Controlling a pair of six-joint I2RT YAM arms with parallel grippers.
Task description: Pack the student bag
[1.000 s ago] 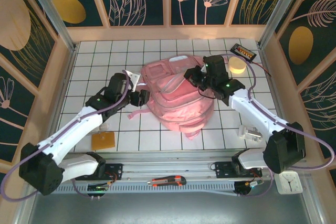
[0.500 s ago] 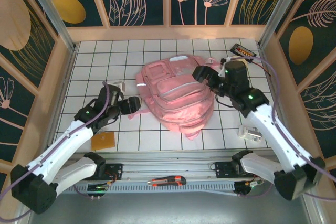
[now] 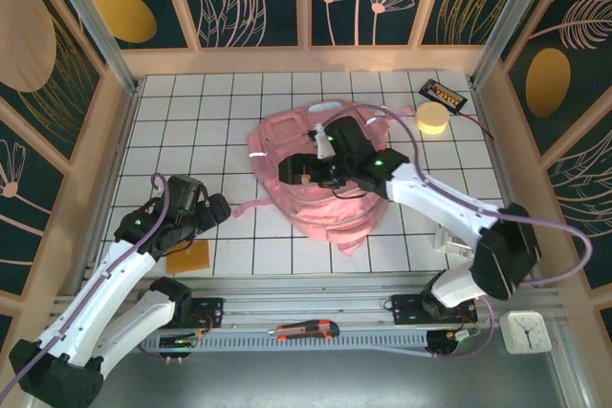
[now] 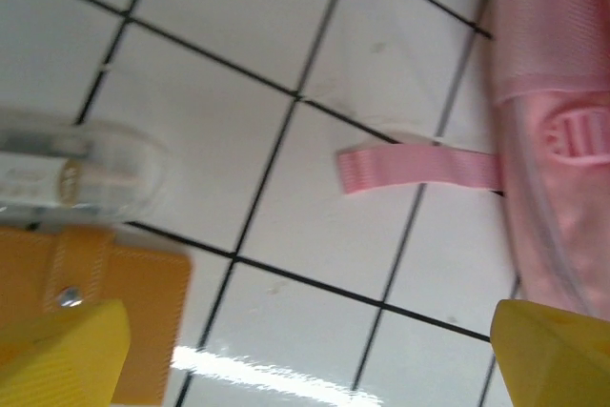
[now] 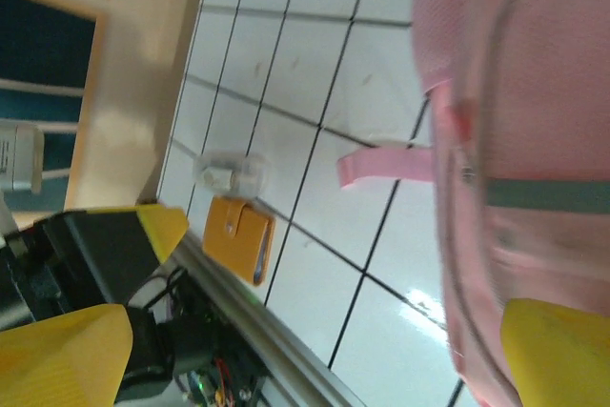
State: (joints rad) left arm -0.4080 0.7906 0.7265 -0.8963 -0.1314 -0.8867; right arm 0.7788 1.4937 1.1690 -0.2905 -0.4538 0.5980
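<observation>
The student bag (image 3: 325, 188) is a big soft pink backpack lying flat mid-table, one strap (image 3: 251, 207) trailing off its left side. My right gripper (image 3: 295, 171) hovers over the bag's left part, jaws wide open and empty; its wrist view has the bag (image 5: 534, 140) on the right and the strap (image 5: 386, 164) on the tiles. My left gripper (image 3: 217, 208) is well above the table, just left of the strap end, open and empty. In the left wrist view the strap (image 4: 419, 167) and the bag's edge (image 4: 558, 131) lie ahead.
An orange wallet (image 3: 188, 257) lies near the front left, a clear plastic item (image 4: 76, 171) beside it. A yellow tape roll (image 3: 432, 118) and a black box (image 3: 443, 95) sit at the back right. A clear object (image 3: 457, 241) rests at the front right. Wooden walls surround the table.
My right arm has swung left from the bag's right side to above its left part. My left arm has pulled back toward the near left, away from the bag.
</observation>
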